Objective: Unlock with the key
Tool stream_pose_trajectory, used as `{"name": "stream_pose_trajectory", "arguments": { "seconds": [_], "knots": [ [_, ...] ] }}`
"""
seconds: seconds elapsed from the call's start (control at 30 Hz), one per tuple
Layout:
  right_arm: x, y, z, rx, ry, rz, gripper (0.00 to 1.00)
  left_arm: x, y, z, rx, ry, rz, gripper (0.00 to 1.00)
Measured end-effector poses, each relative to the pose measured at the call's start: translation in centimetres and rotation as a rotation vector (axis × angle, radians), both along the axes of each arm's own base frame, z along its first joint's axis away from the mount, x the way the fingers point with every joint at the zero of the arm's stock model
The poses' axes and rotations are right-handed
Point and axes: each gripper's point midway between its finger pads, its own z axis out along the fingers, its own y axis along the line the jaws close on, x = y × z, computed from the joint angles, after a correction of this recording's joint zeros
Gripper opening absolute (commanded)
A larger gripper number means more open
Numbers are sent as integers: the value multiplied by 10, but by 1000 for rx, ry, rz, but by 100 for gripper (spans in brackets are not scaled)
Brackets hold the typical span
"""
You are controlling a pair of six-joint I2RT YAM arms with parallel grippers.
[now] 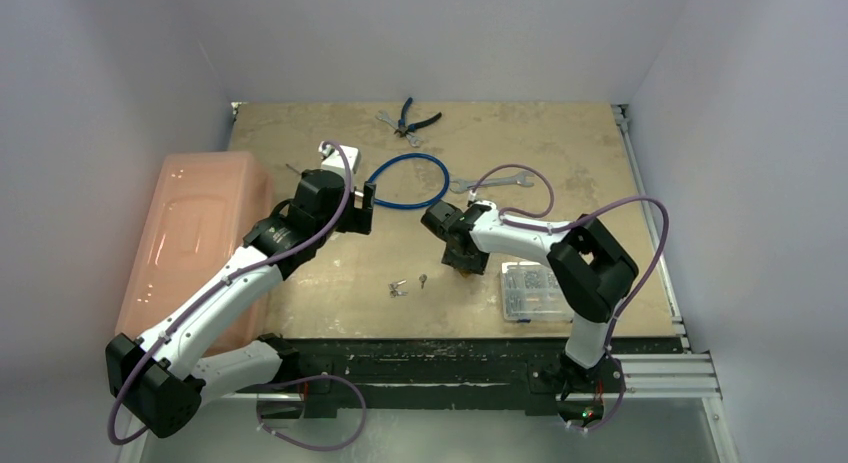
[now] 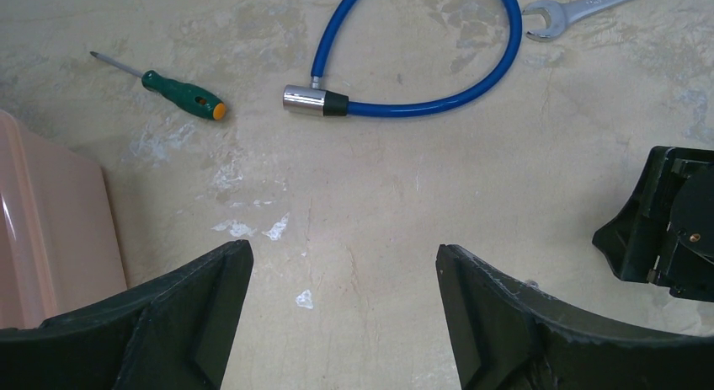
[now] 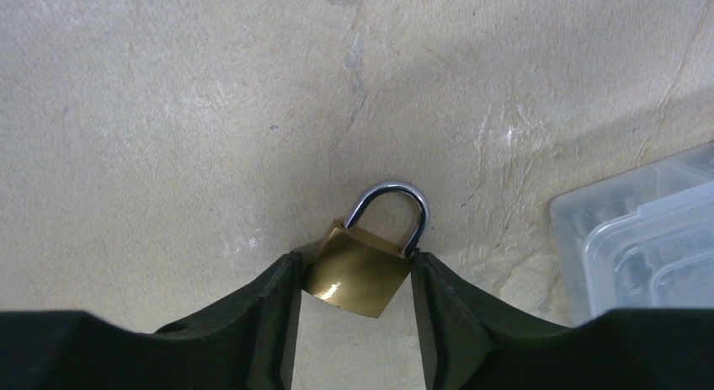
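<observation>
Though it shows only as a silver speck from above, the key (image 1: 423, 280) lies flat on the table (image 1: 330, 273) in the lower centre of the frame. Another small silver bit (image 1: 398, 289) lies just to its left. The right gripper (image 1: 462, 258) sits near the key, up and to its right, and apart from it. The left gripper (image 1: 362, 208) is farther off, toward the upper left. Being thin, stiff metal, the key probably weighs almost nothing, will skid on the board and offers little edge to catch. A pinch across its flat bow, leaving the blade free, looks like the best hold.

From the left wrist, the left gripper's fingers stand wide apart with only bare table between them. A blue cable lock (image 2: 438, 87) loops across the top, with a screwdriver (image 2: 181, 95) at upper left, a wrench (image 2: 581, 7) at upper right and a pink bin (image 2: 50, 230) at the left edge. The key's bow just shows above the right-hand finger.

From the right wrist, the right gripper's fingers press on both sides of the brass padlock (image 3: 358, 276), which sits tilted between them. Its shackle (image 3: 396, 192) points up the frame and looks seated in the body. A clear box (image 3: 640, 238) fills the right edge. No key shows here, so the free left gripper seems the one to fetch it.
</observation>
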Motion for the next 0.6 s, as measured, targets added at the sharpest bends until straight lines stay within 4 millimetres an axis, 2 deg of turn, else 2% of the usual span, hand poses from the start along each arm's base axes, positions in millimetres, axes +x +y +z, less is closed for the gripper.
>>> {"name": "stream_pose_trajectory", "arguments": {
  "seconds": [0.13,0.43,0.53,0.6],
  "knots": [
    [1,2,1,-17,-8,53,38,0,0,0,0,0,0,86],
    [7,14,2,-60,-70,279,36,0,0,0,0,0,0,86],
    [8,18,2,-42,-91,351,44,0,0,0,0,0,0,86],
    [7,19,2,-37,-102,395,52,0,0,0,0,0,0,86]
  ]
}}
